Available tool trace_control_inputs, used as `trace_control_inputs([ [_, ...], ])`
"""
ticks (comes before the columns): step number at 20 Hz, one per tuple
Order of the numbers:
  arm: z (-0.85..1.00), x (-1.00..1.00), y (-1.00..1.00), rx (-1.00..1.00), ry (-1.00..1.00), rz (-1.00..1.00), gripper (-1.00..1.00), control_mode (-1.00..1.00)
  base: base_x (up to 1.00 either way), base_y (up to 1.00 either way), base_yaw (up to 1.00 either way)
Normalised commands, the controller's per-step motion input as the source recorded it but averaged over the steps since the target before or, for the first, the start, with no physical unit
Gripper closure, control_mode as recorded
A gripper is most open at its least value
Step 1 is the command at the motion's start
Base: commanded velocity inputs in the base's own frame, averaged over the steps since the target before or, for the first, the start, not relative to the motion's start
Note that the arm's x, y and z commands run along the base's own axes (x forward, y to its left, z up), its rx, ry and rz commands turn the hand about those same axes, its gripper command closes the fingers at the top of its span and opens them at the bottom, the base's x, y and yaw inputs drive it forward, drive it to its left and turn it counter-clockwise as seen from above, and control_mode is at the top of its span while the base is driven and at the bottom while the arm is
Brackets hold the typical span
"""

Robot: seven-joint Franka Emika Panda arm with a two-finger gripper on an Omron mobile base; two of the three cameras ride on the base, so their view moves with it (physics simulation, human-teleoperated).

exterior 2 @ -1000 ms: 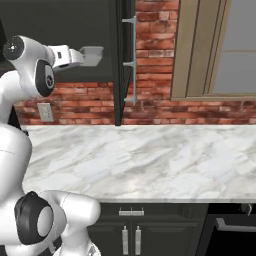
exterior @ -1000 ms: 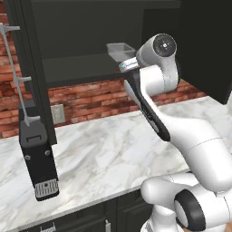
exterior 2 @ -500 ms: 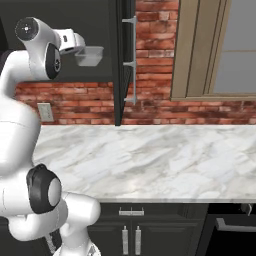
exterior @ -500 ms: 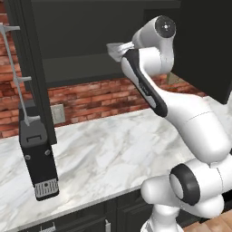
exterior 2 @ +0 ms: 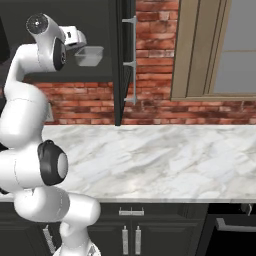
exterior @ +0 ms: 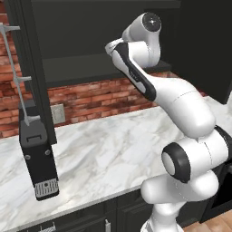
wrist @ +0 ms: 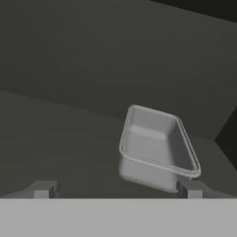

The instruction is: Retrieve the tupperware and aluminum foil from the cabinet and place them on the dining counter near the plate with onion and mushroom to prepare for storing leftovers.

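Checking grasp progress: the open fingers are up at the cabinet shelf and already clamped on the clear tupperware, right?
Not clamped. The hand view shows the tupperware sitting free on the cabinet shelf, ahead of the fingers, which stand wide apart with nothing between them. The rest holds: the gripper is open, up at the shelf.

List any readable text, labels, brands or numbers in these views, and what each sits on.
None: no legible text in any view.
tupperware: plain clear tub on the cabinet shelf, no label or embossing visible.
black appliance on the marble worktop: a pale grille patch low on its front, no lettering readable.
wall outlet on the brick: blank.
The open pincer and the arm carry no markings.
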Motion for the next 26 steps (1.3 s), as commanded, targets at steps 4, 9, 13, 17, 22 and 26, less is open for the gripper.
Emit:
trace_control_inputs([
  [4,-0.18,0.53,0.01,0.00,0.09,0.00,-1.00,-1.00,0.00,0.00,0.00],
  [9,-0.20,0.57,0.07,0.00,0.10,0.00,-1.00,-1.00,0.00,0.00,0.00],
  [13,0.00,0.57,0.16,0.00,0.01,0.00,-1.00,-1.00,0.00,0.00,0.00],
  [17,-0.02,0.53,0.19,0.00,0.00,0.00,-1.00,-1.00,0.00,0.00,0.00],
  [22,-0.25,0.39,0.04,0.00,0.04,-0.02,-1.00,-1.00,0.00,0.00,0.00],
  [26,-0.25,0.11,0.00,0.00,0.08,-0.09,-1.00,-1.00,0.00,0.00,0.00],
])
